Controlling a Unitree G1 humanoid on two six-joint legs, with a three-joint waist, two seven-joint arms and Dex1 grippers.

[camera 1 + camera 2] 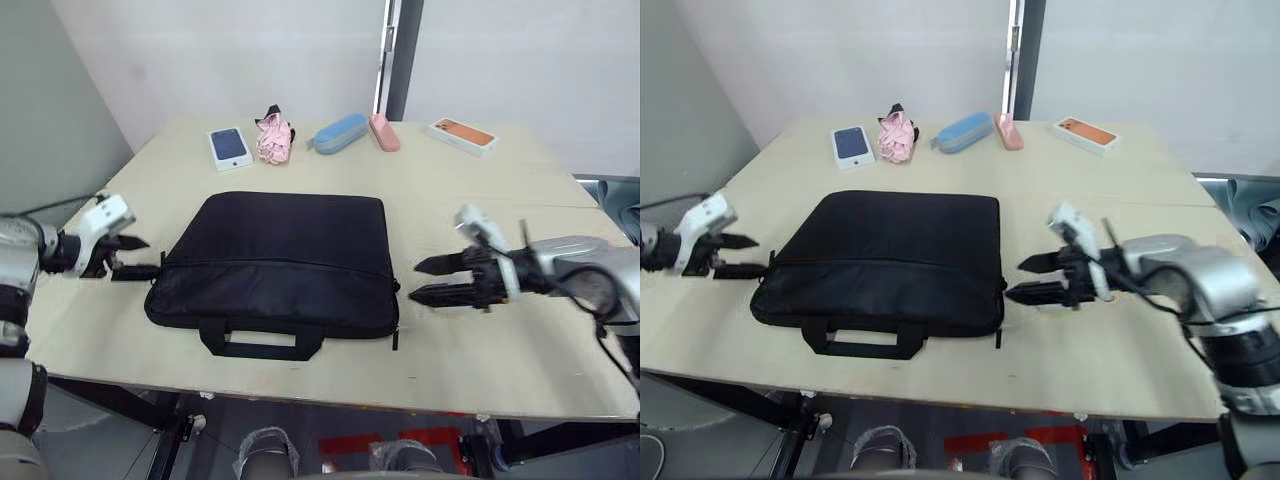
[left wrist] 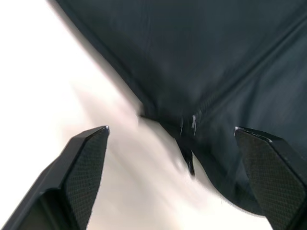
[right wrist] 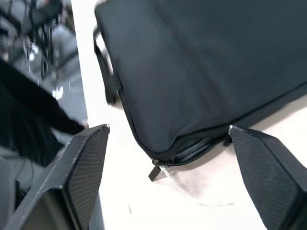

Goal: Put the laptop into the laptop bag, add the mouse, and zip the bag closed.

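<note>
The black laptop bag (image 1: 280,255) lies flat in the middle of the table, handles (image 1: 260,340) toward the near edge. Its zipper line runs closed along the top face. My left gripper (image 1: 138,257) is open at the bag's left end, its fingers either side of the zipper corner (image 2: 189,160). My right gripper (image 1: 416,281) is open just off the bag's right end, level with the zipper pull (image 3: 156,170), touching nothing. The laptop and the mouse are out of view.
Along the far side of the wooden table (image 1: 480,340) lie a blue phone box (image 1: 229,146), a pink bundle (image 1: 273,138), a blue case (image 1: 338,132), a pink case (image 1: 384,132) and an orange phone box (image 1: 462,136).
</note>
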